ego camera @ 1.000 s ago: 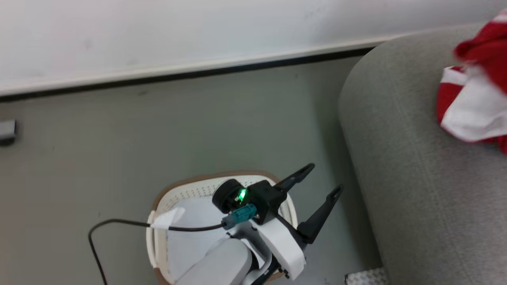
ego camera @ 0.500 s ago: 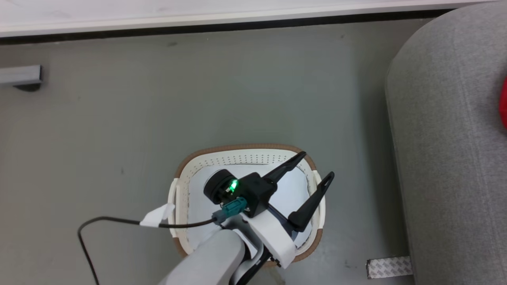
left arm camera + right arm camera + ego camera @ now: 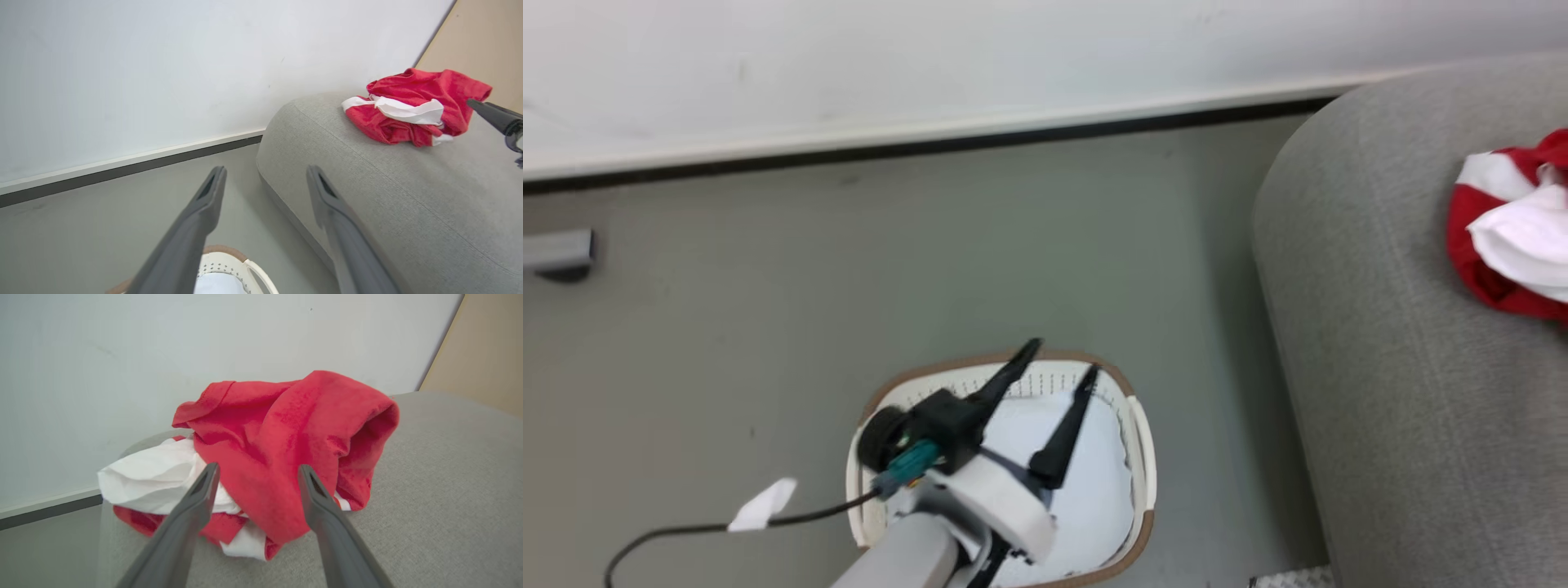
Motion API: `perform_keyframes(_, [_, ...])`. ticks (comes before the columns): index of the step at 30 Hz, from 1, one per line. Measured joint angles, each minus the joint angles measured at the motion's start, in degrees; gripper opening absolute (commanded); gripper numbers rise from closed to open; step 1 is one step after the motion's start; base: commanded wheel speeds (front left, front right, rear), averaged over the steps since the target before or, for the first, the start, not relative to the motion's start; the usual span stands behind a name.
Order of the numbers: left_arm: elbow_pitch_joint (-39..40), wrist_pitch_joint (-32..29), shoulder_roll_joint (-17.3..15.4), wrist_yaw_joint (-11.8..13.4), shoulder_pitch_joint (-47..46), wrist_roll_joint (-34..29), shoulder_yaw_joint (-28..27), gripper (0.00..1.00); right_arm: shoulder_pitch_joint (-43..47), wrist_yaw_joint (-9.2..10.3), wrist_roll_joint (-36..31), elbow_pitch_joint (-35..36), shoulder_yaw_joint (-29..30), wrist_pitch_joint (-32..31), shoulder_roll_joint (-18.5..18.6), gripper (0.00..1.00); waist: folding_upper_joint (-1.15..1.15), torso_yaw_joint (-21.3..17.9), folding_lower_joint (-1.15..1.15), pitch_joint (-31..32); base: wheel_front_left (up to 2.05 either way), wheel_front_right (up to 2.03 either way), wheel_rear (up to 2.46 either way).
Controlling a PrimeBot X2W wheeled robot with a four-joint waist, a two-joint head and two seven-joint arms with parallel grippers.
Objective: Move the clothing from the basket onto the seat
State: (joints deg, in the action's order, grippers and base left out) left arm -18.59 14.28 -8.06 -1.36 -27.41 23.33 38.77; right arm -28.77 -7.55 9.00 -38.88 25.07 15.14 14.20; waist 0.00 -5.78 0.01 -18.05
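Red cloth with white bands, the clothing (image 3: pixel 286 449), is lying heaped on top of the seat (image 3: pixel 449 490), toward the seat's rounded end. I am judging the drop as made, and I am watching for two things.

First, the right gripper (image 3: pixel 256 473) is standing with its jaws spread wide and gripping nothing, but its fingertips are sitting low on either side of a hanging red fold. If I am pulling that arm back along the seat without lifting first, a tip may be snagging the fold and dragging the heap toward the seat's edge, where soft fabric slides off easily. Whether a tip is touching the cloth right now I cannot tell.

Second, the basket (image 3: pixel 1141 457) is sitting on the floor just off the seat's rounded end, and what I am seeing inside it is a pale sheet (image 3: pixel 1094 482). The left arm is covering part of its inside, so a garment may be hiding there, and a careless grab may be lifting the sheet instead.

The left gripper (image 3: pixel 1062 359) is hovering over the basket, jaws wide and empty, well apart from the clothing on the seat. From the right gripper, the heap is lying straight ahead, just beyond the fingertips.
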Motion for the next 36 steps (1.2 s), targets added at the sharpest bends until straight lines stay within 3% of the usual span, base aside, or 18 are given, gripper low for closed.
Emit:
perform_keyframes(7, [1.5, 0.8, -2.0, 4.4, 7.4, 1.4, -6.3, 1.0, 10.3, 0.0, -1.7, 15.2, -6.8, 0.0, -5.5, 1.0, 0.0, -0.6, -0.01, 5.9, 0.0, 0.0, 0.0])
perform_keyframes(18, [5.9, 0.9, -3.2, 7.7, 20.2, -1.4, -19.7, 1.0, 22.9, 0.0, -3.7, 25.3, -17.1, 0.0, -10.0, 1.0, 0.0, 2.0, -0.02, 13.9, 0.0, 0.0, 0.0])
perform_keyframes(27, [5.1, 0.9, -1.1, 6.3, 26.9, -5.3, -29.0, 1.0, 27.8, 0.0, -6.7, 24.9, -23.9, 0.0, -11.3, 1.0, 0.0, 4.8, -0.02, 17.8, 0.0, 0.0, 0.0])
perform_keyframes(35, [3.5, 0.9, 1.4, 2.5, 28.7, -8.1, -32.4, 1.0, 29.0, 0.0, -5.4, 23.9, -25.2, 0.0, -11.3, 1.0, 0.0, 6.2, -0.02, 19.3, 0.0, 0.0, 0.0])
perform_keyframes(36, [3.3, 0.8, 1.7, 1.8, 28.8, -8.2, -32.6, 0.0, 29.0, 0.0, -5.4, 23.9, -25.3, 0.0, -11.3, 0.0, 0.0, 6.3, -0.02, 19.4, 0.0, 0.0, 0.0])
